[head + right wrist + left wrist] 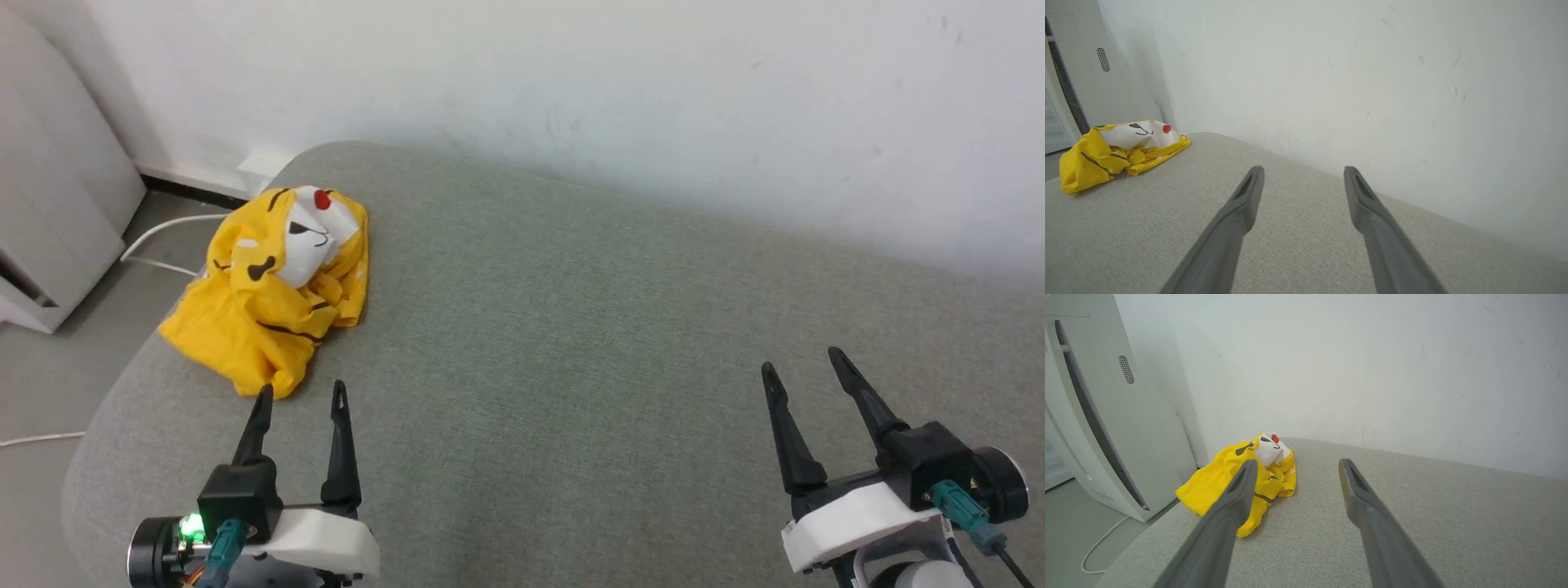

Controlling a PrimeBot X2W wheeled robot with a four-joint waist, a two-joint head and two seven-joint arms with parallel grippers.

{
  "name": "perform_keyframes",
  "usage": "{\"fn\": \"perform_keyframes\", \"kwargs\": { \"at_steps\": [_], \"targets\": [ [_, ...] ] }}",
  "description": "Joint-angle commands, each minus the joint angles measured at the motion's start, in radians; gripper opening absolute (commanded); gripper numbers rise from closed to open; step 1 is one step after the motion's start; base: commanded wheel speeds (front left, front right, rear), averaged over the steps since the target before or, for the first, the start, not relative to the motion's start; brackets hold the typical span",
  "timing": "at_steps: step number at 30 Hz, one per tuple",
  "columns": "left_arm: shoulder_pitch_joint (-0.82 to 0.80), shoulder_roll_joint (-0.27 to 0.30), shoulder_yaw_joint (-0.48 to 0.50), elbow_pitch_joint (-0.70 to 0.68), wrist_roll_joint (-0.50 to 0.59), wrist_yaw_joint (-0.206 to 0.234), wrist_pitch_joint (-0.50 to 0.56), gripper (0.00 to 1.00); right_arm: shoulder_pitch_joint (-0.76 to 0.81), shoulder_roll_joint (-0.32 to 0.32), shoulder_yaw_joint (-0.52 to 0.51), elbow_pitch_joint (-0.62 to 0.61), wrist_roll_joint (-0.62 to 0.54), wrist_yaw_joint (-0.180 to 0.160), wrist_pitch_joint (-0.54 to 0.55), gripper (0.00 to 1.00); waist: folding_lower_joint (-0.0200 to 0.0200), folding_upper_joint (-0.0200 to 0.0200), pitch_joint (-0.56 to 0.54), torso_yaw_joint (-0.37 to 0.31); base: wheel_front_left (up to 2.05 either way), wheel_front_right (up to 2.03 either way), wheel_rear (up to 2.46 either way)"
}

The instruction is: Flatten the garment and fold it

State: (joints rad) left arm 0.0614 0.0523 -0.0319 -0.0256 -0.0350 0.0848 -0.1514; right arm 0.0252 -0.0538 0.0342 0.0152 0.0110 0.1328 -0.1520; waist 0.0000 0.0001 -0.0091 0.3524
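One garment lies on the surface: a bright yellow T-shirt of soft cotton-like cloth, crumpled into a loose, lumpy heap with many folds. White patches, a single red dot and black spots and stripes of a cartoon face show on its upper side. It sits just ahead of the left hand, slightly to that hand's left, at the rounded corner of the surface. That hand's left fingertip lines up with the garment's near hem, but the two do not touch. From the right hand the garment lies well apart, far off to its left and further forward. There are two hands, each with two long, dark, tapering fingers that narrow to points. Both hands are released, fingers spread wide, with nothing between them but bare upholstery. The surface is one broad padded slab covered in grey-green woven fabric with a fine, even grain and softly rounded edges. Beyond both hands rises one plain white wall, matt and faintly scuffed. To the left of the left hand, past the garment, stands one white smooth-cased appliance with a small perforated grille, and a thin white cable curls on the grey floor beside it.
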Motion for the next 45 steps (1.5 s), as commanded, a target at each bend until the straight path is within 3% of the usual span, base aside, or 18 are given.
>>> {"fn": "perform_keyframes", "kwargs": {
  "at_steps": [1, 45],
  "targets": [
    [0.014, -0.001, -0.003, -0.007, -0.004, 0.009, -0.011, 1.0, 0.006, 0.002, 0.002, 0.004, 0.008, -0.001, -0.01, 1.0, 0.0, -0.0001, 0.0, 0.019, 0.0, 0.0, 0.0],
    [0.048, -0.002, -0.037, -0.031, -0.026, 0.067, -0.101, 1.0, 0.004, 0.003, 0.03, 0.06, 0.007, -0.002, -0.1, 1.0, 0.0, -0.0001, 0.015, 0.232, 0.0, 0.0, 0.0]
  ]
}}
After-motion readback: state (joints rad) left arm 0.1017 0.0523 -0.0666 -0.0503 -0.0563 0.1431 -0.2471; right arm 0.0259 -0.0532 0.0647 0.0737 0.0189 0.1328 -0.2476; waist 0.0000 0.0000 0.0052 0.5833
